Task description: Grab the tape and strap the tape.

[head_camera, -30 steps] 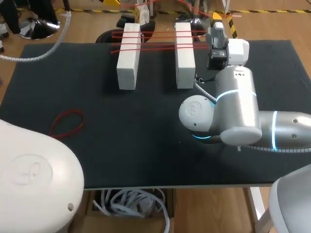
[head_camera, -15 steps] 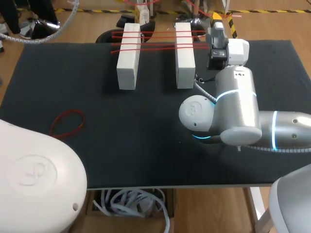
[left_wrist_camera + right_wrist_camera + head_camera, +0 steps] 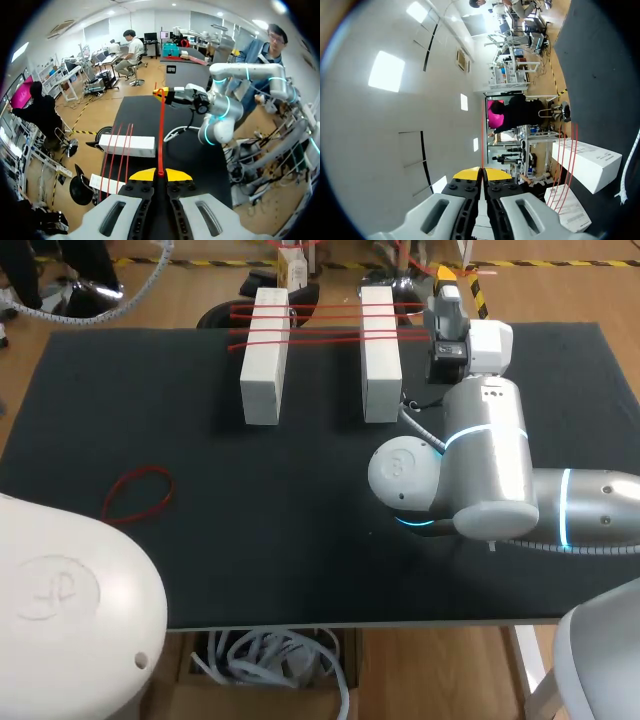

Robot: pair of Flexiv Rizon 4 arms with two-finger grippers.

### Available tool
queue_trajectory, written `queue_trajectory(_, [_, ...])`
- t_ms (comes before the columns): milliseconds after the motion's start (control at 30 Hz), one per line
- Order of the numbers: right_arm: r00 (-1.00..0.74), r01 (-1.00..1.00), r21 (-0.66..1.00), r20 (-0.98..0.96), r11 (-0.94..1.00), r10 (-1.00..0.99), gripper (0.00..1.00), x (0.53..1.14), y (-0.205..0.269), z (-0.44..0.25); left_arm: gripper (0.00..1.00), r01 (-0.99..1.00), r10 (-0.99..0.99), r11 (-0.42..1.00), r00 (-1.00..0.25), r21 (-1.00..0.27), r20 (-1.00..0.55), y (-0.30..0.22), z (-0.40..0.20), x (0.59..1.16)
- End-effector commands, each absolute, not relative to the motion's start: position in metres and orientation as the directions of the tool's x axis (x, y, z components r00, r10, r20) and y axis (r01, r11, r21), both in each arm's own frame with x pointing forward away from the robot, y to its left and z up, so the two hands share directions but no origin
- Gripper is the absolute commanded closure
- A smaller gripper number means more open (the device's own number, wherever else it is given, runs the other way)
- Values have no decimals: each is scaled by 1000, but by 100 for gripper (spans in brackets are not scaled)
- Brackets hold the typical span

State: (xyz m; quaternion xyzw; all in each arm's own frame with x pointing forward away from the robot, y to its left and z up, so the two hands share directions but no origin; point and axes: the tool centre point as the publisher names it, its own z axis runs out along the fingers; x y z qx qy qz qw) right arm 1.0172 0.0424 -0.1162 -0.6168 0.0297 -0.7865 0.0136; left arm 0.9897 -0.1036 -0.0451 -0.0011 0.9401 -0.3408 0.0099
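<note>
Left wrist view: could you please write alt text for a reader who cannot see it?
The left gripper is shut on a red band stretched taut ahead to the right gripper. Beside it, more red bands span two white blocks on the black table.

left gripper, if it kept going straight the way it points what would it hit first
Likely the black table top: the left gripper points down at a slant towards it. The white block lies beside that line, not in it. Depth is unclear.
</note>
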Motion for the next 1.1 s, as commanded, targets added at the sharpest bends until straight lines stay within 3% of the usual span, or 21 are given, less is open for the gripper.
queue_trajectory(33, [-234, -14, -62, 971, -998, -56, 100, 1017, 42, -114, 100, 0, -3, 783, -1000, -622, -4, -102, -42, 985])
queue_trajectory(467, [-234, -14, -62, 971, -998, -56, 100, 1017, 42, -114, 100, 0, -3, 783, -1000, -622, -4, -102, -42, 985])
queue_trajectory(567, [-192, -22, 213, 958, -977, 213, 100, 1023, 31, -121, 100, 0, -3, 783, -1000, -622, -4, -102, -42, 985])
queue_trajectory(700, [-114, -44, 337, 934, -941, 340, 100, 1022, 17, -115, 100, 0, -3, 783, -1000, -622, -4, -102, -42, 985])
queue_trajectory(833, [-196, -31, 573, 800, -819, 567, 100, 1015, 6, -106, 100, 0, -3, 783, -1000, -622, -4, -102, -42, 985])
queue_trajectory(933, [-255, -56, 686, 693, -726, 674, 100, 1010, 0, -102, 100, 0, -3, 783, -1000, -622, -4, -102, -42, 985])
queue_trajectory(1100, [-318, -76, 740, 618, -669, 719, 100, 1006, -7, -100, 100, 0, -3, 783, -1000, -622, -4, -102, -42, 985])
